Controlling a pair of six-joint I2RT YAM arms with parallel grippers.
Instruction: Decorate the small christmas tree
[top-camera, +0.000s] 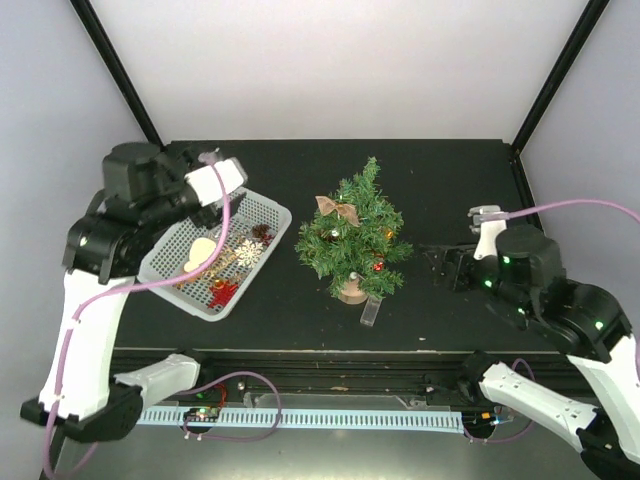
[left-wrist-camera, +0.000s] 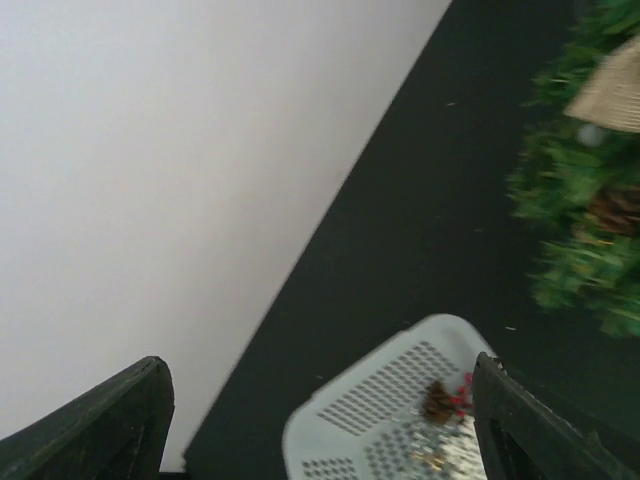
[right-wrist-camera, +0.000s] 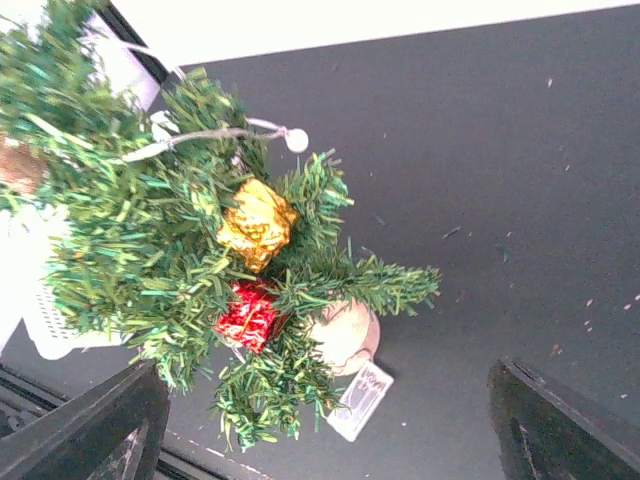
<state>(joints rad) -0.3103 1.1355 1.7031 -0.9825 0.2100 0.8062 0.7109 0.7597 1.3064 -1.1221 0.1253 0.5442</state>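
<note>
Two arms flanked the small christmas tree (top-camera: 352, 238), which stood upright near the middle of the black table (top-camera: 450, 175), just right of the white perforated basket (top-camera: 268, 207). The left gripper (left-wrist-camera: 318, 400) hung over the basket's far end, jaws spread wide with nothing between them. The right gripper (top-camera: 440, 262) hovered high beside the tree's right flank, also gaping and empty. That tree looked feather-light and top-heavy on its little round wooden base (right-wrist-camera: 343, 335), so a sideways nudge would likely tip or slide it. The bristly branches should bend and spring back, poor to pinch hard but fine for hooking a loop over a tip. For steadying, the trunk just above the base seemed the safest hold. A gold gift box (right-wrist-camera: 258, 224), a red gift box (right-wrist-camera: 247, 315) and a burlap bow (top-camera: 338, 209) hung on it, easy to knock loose. Room lay open behind and to the right; the basket rim crowded the left side, and the table's near edge ran close to the base and its tag (right-wrist-camera: 360, 400).
</note>
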